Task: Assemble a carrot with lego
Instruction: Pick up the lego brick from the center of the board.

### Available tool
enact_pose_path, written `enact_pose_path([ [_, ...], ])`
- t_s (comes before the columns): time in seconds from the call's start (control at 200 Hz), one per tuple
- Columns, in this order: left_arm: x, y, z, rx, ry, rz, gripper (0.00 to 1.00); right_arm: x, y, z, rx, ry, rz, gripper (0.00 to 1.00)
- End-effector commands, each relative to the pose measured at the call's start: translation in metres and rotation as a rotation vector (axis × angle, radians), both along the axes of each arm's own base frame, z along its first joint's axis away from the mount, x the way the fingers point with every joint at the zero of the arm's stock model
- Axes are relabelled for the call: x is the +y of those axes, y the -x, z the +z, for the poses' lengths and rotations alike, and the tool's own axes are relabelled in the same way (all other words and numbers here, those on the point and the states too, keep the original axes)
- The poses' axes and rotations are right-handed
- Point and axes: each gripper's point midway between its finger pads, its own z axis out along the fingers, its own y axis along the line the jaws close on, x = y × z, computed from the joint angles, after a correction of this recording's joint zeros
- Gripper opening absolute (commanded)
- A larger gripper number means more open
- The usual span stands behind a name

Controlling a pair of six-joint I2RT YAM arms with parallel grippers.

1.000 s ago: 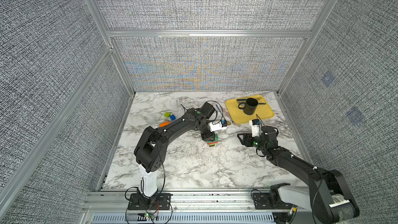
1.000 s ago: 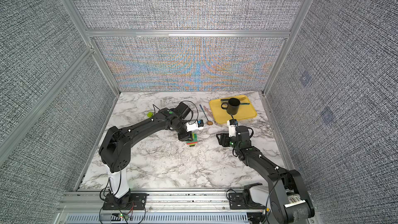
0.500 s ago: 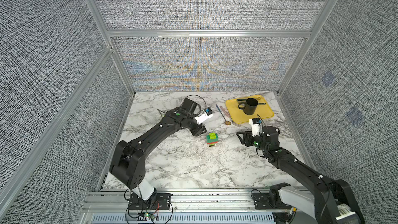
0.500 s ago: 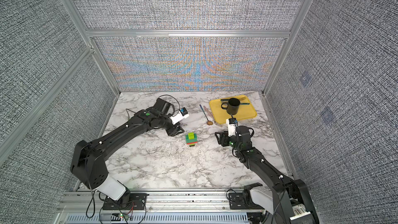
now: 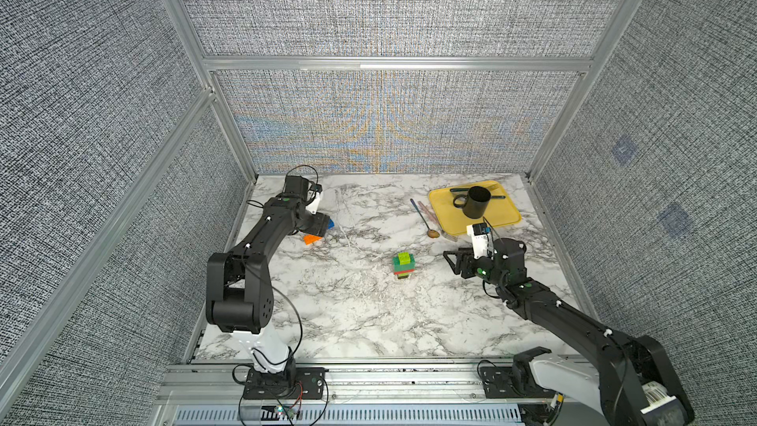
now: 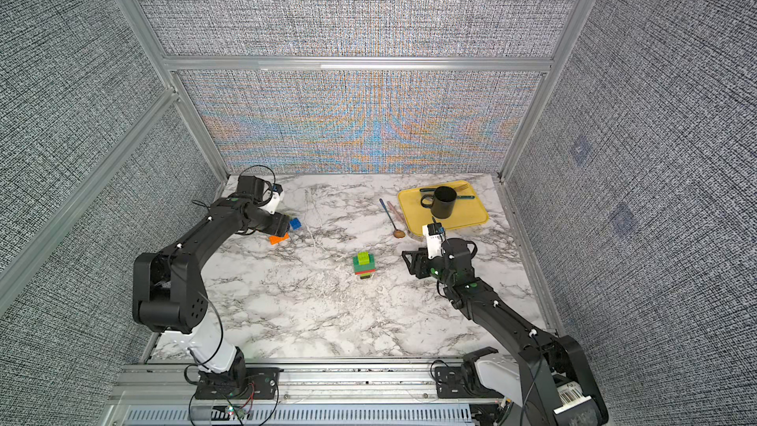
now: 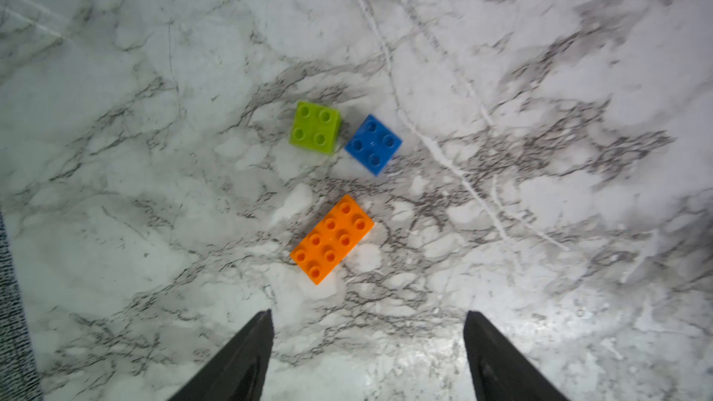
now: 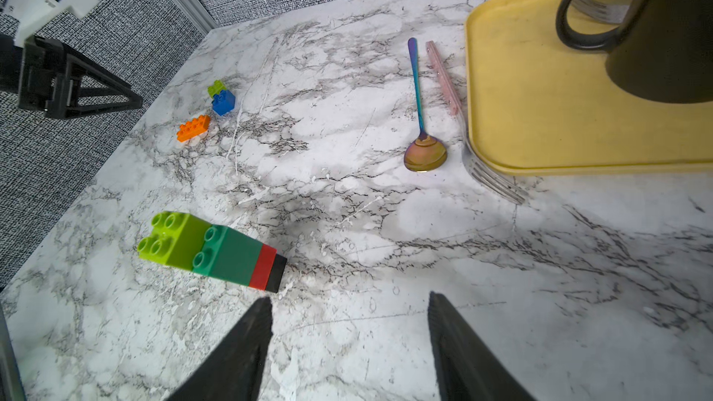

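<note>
Orange brick (image 7: 332, 239) lies just ahead of the spread left fingers (image 7: 239, 360), untouched; right fingers (image 8: 239, 352) spread near carrot (image 8: 216, 250).

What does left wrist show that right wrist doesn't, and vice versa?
Left wrist only: a straight-down look showing all four studs of the lime brick. Right wrist only: the carrot stack, spoon, fork, yellow tray, black mug and the right end effector, open. Both: lime brick, blue brick, orange brick, marble table and the left end effector, open.
</note>
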Motion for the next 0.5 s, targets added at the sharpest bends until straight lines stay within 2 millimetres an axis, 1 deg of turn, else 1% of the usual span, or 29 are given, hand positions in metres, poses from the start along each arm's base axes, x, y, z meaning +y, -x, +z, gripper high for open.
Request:
enact_pose_path([
  [0.0, 0.015, 0.01, -0.018, 0.097, -0.114, -0.137, 0.83, 0.003, 0.001, 0.005, -0.031, -0.012, 0.02, 0.66],
  [0.1, 0.021, 0.009, -0.035, 0.164, -0.154, -0.221, 0.84, 0.003, 0.002, 0.006, -0.039, -0.014, 0.02, 0.66],
  [0.21, 0.031, 0.003, -0.052, 0.223, -0.192, -0.257, 0.84, 0.002, 0.003, 0.008, -0.047, -0.013, 0.018, 0.66],
  [0.235, 0.032, 0.001, -0.05, 0.221, -0.197, -0.261, 0.84, 0.002, 0.003, 0.008, -0.047, -0.012, 0.018, 0.66],
  [0.245, 0.033, 0.002, -0.058, 0.243, -0.196, -0.263, 0.84, 0.002, 0.003, 0.008, -0.047, -0.011, 0.018, 0.66],
  [0.285, 0.035, 0.002, -0.066, 0.274, -0.195, -0.275, 0.84, 0.002, 0.003, 0.007, -0.046, -0.011, 0.017, 0.66],
  [0.495, 0.028, -0.002, -0.086, 0.338, -0.157, -0.333, 0.78, 0.002, 0.001, 0.005, -0.039, -0.008, 0.016, 0.66],
])
